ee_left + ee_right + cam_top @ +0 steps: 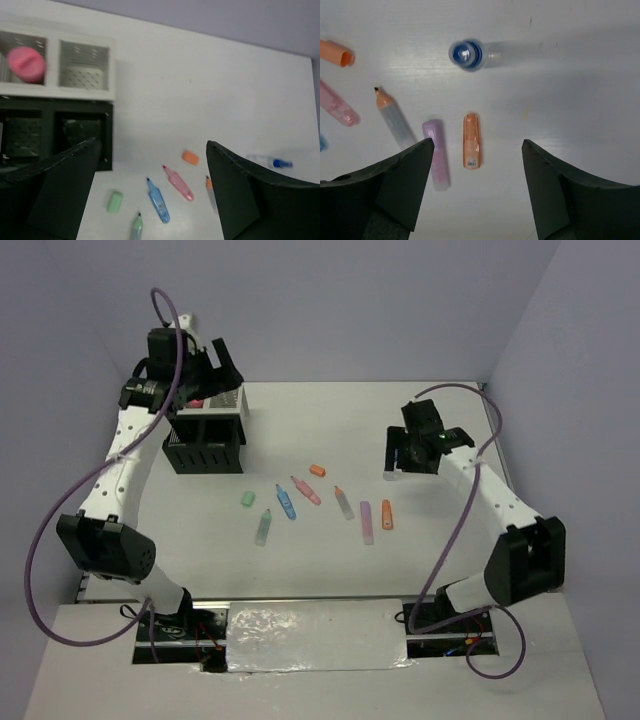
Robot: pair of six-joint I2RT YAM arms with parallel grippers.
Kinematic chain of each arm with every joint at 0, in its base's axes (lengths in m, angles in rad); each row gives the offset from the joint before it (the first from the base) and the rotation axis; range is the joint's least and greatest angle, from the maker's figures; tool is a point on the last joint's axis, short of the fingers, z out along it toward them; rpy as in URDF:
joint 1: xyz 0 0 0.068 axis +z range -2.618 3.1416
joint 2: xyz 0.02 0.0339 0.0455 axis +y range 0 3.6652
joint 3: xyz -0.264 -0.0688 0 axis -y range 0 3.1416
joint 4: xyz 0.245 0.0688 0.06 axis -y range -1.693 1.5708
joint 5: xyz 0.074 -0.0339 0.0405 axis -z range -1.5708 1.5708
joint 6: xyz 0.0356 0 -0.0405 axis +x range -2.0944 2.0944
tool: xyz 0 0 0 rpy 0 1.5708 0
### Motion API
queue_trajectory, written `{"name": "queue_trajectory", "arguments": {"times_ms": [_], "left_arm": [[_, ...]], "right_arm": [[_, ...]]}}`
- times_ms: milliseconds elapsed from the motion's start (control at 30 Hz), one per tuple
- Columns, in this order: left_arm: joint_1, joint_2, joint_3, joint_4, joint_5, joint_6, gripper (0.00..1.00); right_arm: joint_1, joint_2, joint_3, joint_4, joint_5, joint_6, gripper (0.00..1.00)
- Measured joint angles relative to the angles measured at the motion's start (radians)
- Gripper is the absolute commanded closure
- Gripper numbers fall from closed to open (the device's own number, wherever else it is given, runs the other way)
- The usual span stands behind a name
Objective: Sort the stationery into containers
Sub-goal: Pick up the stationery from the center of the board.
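Note:
Loose stationery lies mid-table: an orange stub (pixel 317 470), pink marker (pixel 306 490), blue marker (pixel 286 502), mint stub (pixel 247 499), mint marker (pixel 264 527), purple marker (pixel 366 522) and orange marker (pixel 386 515). The black organizer (pixel 203 445) stands at the back left. A pink-capped bottle (pixel 26 64) sits in one of its white-rimmed compartments. My left gripper (pixel 152 142) hovers open and empty over the organizer. My right gripper (pixel 477 142) is open above a blue-capped clear bottle, with nothing between its fingers. That bottle (pixel 467 53) stands upright just beyond the orange marker.
A clear marker with an orange tip (pixel 344 502) lies beside the purple one. Purple walls close the table at the back and the right. Both arm bases sit at the near edge, with a foil-covered strip (pixel 315 635) between them.

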Motion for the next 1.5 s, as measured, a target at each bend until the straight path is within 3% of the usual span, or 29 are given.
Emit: {"name": "queue_trajectory", "arguments": {"times_ms": [167, 400, 500, 567, 700, 800, 1067, 1233, 1400, 1500], "left_arm": [[-0.096, -0.097, -0.147, -0.021, 0.001, 0.006, 0.01], [-0.101, -0.176, -0.295, -0.09, -0.011, 0.035, 0.01], [-0.101, -0.222, -0.312, -0.102, -0.014, 0.039, 0.01], [-0.101, -0.243, -0.313, -0.101, -0.014, 0.042, 0.01], [-0.101, -0.248, -0.317, -0.097, -0.005, 0.064, 0.01], [-0.113, -0.244, -0.338, -0.087, 0.016, 0.085, 0.01], [-0.248, -0.15, -0.367, -0.016, 0.043, 0.113, 0.01], [-0.366, -0.118, -0.378, 0.095, 0.114, 0.161, 0.01], [-0.566, -0.122, -0.388, 0.265, 0.183, 0.252, 0.01], [-0.62, -0.124, -0.383, 0.327, 0.234, 0.295, 0.01]], "right_arm": [[-0.006, 0.185, 0.055, 0.112, 0.022, -0.041, 0.4], [-0.015, 0.388, 0.175, 0.159, 0.033, -0.047, 0.48], [-0.016, 0.393, 0.177, 0.163, 0.046, -0.05, 0.59], [-0.016, 0.393, 0.179, 0.164, 0.053, -0.053, 0.73], [-0.017, 0.393, 0.185, 0.164, 0.056, -0.054, 0.83], [-0.017, 0.381, 0.182, 0.159, 0.049, -0.053, 0.99], [-0.017, 0.297, 0.181, 0.129, 0.031, -0.053, 1.0], [-0.017, 0.251, 0.208, 0.056, -0.067, -0.028, 1.0], [-0.007, 0.248, 0.492, -0.142, -0.247, -0.013, 1.0], [0.026, 0.246, 0.686, -0.246, -0.312, -0.025, 1.0]]}}
